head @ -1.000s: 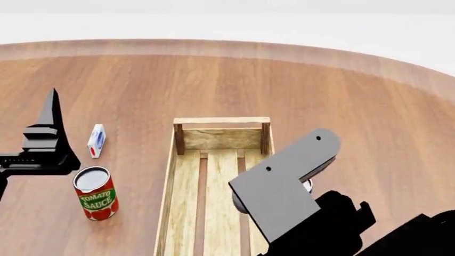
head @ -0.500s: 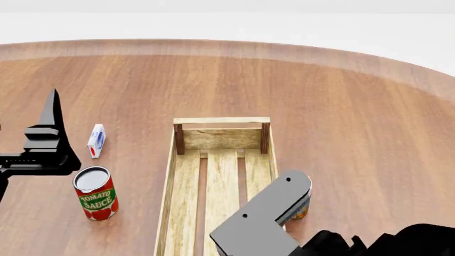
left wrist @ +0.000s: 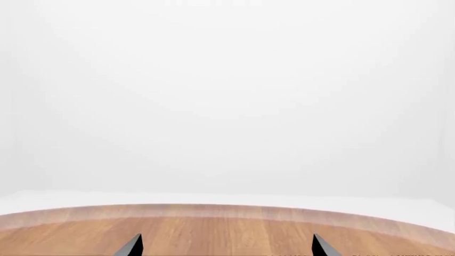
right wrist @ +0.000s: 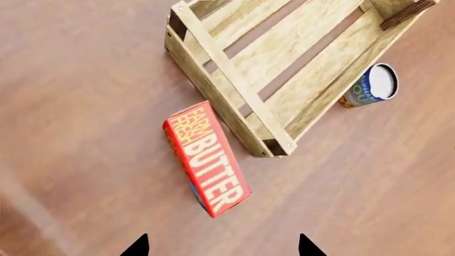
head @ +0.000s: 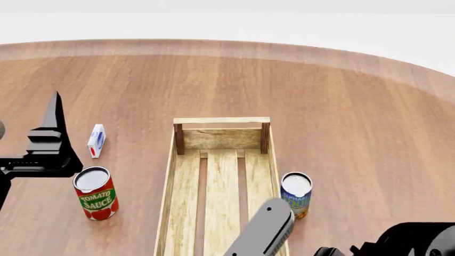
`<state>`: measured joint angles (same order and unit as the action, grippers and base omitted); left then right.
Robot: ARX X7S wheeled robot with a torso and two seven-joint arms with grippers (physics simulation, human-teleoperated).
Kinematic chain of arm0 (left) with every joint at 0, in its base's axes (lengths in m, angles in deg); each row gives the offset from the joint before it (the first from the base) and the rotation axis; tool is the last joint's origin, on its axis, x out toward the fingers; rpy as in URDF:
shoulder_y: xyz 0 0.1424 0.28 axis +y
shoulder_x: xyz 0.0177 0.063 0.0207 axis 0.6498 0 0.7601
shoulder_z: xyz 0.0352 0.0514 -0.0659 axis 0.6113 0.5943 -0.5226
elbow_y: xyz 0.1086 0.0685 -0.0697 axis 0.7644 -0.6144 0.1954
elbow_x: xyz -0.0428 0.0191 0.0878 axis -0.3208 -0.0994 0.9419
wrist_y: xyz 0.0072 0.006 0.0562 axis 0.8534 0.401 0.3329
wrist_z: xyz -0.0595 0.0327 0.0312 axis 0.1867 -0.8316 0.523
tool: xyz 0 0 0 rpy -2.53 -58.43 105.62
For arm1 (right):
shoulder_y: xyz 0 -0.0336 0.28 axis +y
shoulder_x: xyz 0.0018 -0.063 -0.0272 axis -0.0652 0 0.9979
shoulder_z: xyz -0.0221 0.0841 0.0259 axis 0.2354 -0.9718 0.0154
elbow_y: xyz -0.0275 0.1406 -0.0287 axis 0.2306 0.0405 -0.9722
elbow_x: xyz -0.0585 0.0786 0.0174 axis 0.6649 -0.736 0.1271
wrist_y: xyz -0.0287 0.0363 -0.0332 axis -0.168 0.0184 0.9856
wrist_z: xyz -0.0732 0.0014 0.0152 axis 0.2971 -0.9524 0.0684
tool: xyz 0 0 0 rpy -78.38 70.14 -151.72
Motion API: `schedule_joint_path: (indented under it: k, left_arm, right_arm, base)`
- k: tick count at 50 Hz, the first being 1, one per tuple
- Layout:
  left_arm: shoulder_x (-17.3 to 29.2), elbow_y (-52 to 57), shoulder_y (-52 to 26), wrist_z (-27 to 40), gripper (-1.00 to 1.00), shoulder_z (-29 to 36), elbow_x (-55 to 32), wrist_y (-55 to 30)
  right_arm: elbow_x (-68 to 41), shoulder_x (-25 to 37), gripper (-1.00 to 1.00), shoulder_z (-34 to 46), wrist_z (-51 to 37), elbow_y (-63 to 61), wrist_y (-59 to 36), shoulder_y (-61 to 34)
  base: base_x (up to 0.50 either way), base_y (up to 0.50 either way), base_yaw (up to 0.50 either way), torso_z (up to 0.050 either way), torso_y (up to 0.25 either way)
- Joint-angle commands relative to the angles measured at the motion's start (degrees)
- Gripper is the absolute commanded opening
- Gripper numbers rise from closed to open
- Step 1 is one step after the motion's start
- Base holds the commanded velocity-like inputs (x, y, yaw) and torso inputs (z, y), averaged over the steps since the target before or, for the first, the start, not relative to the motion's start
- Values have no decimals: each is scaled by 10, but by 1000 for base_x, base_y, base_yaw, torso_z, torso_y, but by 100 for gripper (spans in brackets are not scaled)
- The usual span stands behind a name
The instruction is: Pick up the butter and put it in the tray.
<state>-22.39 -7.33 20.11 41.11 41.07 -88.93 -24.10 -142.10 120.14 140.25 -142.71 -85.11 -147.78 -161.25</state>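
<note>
The butter, a red-orange box with yellow and white lettering, lies flat on the wooden table just outside the near end corner of the tray. It shows only in the right wrist view. My right gripper is open and empty, above the table and a short way from the butter. The tray, a long light-wood slatted crate, is empty in the head view. My left gripper is open and empty at the far left, pointing away over the table.
A blue-labelled can stands right beside the tray's right wall and shows in the right wrist view too. A tomato sauce can and a small white-and-blue carton stand left of the tray. My right arm's grey link overlaps the tray's near end.
My right arm has drawn back toward the bottom of the head view, uncovering the blue-labelled can. The left arm has barely moved.
</note>
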Motion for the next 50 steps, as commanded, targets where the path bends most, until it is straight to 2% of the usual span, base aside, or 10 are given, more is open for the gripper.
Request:
schedule_joint_path:
  k: [1, 4, 7, 9, 18, 21, 29, 43, 50]
  left_arm:
    - [1, -5, 1, 2, 100, 2, -1, 5]
    - [2, -6, 3, 2, 100, 3, -1, 7]
    - [3, -10, 4, 2, 100, 3, -1, 11]
    - [4, -11, 5, 2, 100, 5, 0, 12]
    - [5, -14, 5, 3, 100, 5, -3, 15]
    - [5, -18, 4, 3, 100, 3, -4, 17]
    - [7, -19, 6, 5, 100, 7, -5, 20]
    - [10, -24, 11, 6, 100, 14, -4, 29]
    - [11, -22, 11, 9, 100, 17, -7, 27]
  right_arm:
    - [-12, 7, 100, 58, 7, 10, -23, -35]
    - [-10, 11, 100, 72, 4, 14, -19, -42]
    - [20, -2, 100, 52, 13, 9, -59, -45]
    - [19, -1, 100, 68, 23, 12, -68, -53]
    - [37, 12, 100, 93, 47, 30, -62, -79]
    - [33, 9, 100, 125, 43, 31, -64, -97]
    - [57, 6, 100, 134, 77, 33, -67, -101]
    - [224, -9, 100, 105, 261, 24, -69, -98]
    - [287, -8, 100, 98, 324, 15, -63, -89]
  base:
    - [0, 0, 0, 0, 0]
    - [0, 0, 0, 0, 0]
    - [0, 0, 0, 0, 0]
    - [0, 0, 0, 0, 0]
    - [0, 0, 0, 0, 0]
    - [0, 0, 0, 0, 0]
    - [0, 0, 0, 0, 0]
    - [0, 0, 0, 0, 0]
    - [0, 0, 0, 0, 0]
